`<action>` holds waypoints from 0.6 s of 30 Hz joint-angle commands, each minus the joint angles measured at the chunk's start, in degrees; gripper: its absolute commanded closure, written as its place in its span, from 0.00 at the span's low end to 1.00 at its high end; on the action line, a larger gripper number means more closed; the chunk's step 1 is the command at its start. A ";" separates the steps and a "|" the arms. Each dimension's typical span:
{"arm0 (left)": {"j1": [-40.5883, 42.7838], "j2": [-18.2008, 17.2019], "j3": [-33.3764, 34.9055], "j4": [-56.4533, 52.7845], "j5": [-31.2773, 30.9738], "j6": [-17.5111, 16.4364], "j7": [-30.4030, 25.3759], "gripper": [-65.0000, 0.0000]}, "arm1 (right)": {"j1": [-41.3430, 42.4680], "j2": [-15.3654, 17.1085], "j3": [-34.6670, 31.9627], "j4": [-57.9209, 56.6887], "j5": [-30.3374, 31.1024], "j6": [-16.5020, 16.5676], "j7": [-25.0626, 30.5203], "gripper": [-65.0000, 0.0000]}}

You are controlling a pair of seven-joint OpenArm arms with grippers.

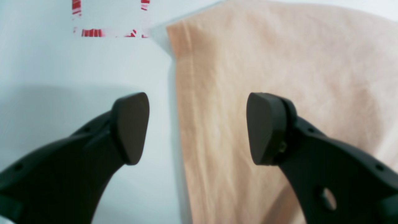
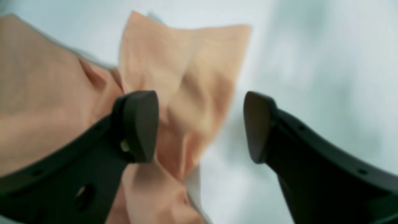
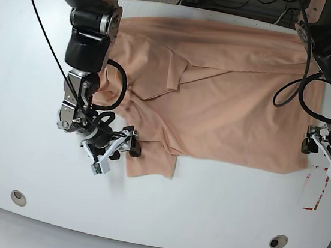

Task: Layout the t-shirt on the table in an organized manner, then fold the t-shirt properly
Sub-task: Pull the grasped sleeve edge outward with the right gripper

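Observation:
The pale peach t-shirt [image 3: 217, 94] lies spread across the back half of the white table [image 3: 202, 219]. In the base view my right gripper [image 3: 118, 152] hovers at the shirt's near-left sleeve [image 3: 149, 161]. In the right wrist view that gripper [image 2: 199, 126] is open, and the rumpled sleeve [image 2: 186, 77] lies loose under and between its fingers. My left gripper [image 3: 320, 153] sits at the shirt's right edge. In the left wrist view it [image 1: 199, 127] is open and straddles the straight edge of the t-shirt [image 1: 279, 62], one pad over bare table [image 1: 62, 68].
Red tape marks [image 3: 317, 192] lie on the table just beyond the left gripper, and the tape [image 1: 93, 32] shows again in the left wrist view. Two grey grommets [image 3: 18, 197] [image 3: 278, 241] sit near the front edge. Cables crowd the floor behind the table.

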 commanded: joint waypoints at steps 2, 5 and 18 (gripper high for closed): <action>-1.19 -1.14 -0.09 1.17 -0.80 -0.08 -0.96 0.29 | 4.46 0.11 -0.02 -7.96 0.82 0.56 5.36 0.42; -1.19 -1.14 -0.09 1.17 -0.80 -0.08 -0.96 0.29 | 5.34 0.03 -0.29 -12.62 0.73 0.56 8.70 0.44; -1.19 -1.23 -0.09 1.17 -0.80 -0.08 -0.96 0.29 | 5.43 0.11 -0.64 -17.28 0.47 0.56 13.80 0.89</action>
